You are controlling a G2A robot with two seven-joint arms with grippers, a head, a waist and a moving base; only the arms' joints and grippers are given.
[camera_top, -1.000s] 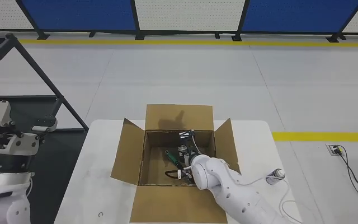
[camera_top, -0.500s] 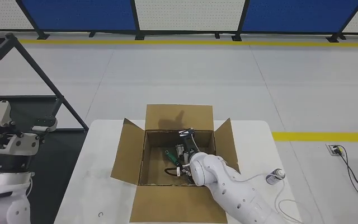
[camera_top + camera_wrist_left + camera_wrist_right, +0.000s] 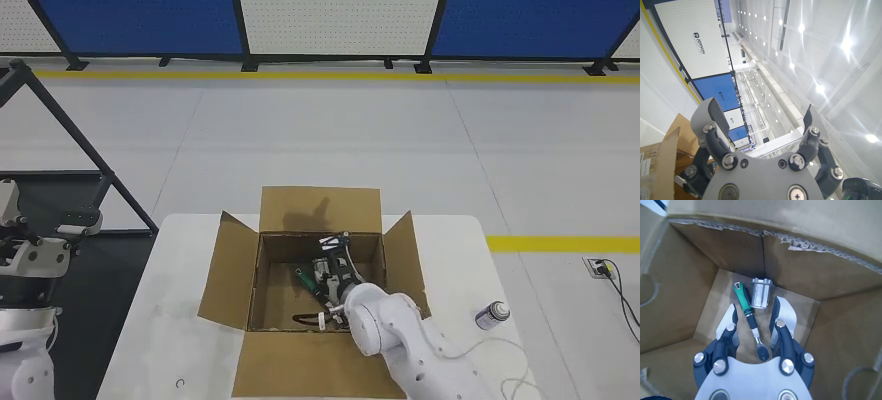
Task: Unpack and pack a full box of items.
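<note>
An open cardboard box (image 3: 320, 208) stands in the middle of the white table. On its floor lie a green-handled ratchet wrench (image 3: 747, 311) and a silver ribbed metal cylinder (image 3: 760, 294), side by side. My right gripper (image 3: 755, 303) is inside the box, open, low over the wrench, with one finger on each side of the wrench's shaft and not touching it. From above, this gripper (image 3: 333, 268) sits near the middle of the box, beside the wrench's green handle (image 3: 306, 281). My left gripper (image 3: 761, 104) is open with nothing in it and points up at the ceiling, off the table's left side.
A small silver can (image 3: 491, 314) stands on the table to the right of the box. The box's four flaps are folded outward. Bare table surface (image 3: 160, 330) lies to the left of the box.
My right arm's forearm has swung toward the table's front. Its gripper has opened wider inside the box over the wrench.
</note>
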